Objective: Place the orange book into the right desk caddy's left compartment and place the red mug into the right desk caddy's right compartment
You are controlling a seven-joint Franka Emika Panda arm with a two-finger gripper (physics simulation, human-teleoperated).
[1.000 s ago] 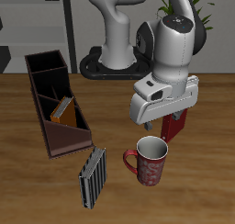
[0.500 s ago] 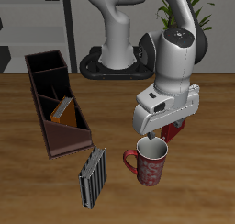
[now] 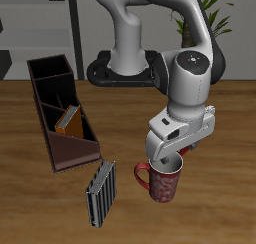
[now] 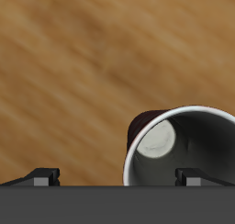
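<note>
The red mug (image 3: 160, 184) stands upright near the table's front edge, its handle toward the striped book. My gripper (image 3: 168, 160) is open just above the mug's rim. In the wrist view the mug (image 4: 188, 136) shows its pale inside, and the gripper (image 4: 119, 177) straddles the rim wall, one fingertip (image 4: 197, 175) over the opening and the other outside. The orange book (image 3: 69, 119) stands leaning inside the desk caddy (image 3: 47, 115), in the part toward its sloped end. The tall square section at the caddy's far end (image 3: 48, 70) holds nothing.
A grey-and-black striped book (image 3: 100, 192) lies by the front edge, between the caddy's sloped end and the mug. The robot's base (image 3: 125, 68) stands at the back. The dark red book is hidden behind the gripper.
The gripper has come down and toward the table's front edge, from above the dark red book to just over the mug's rim. The mug and the books have not moved.
</note>
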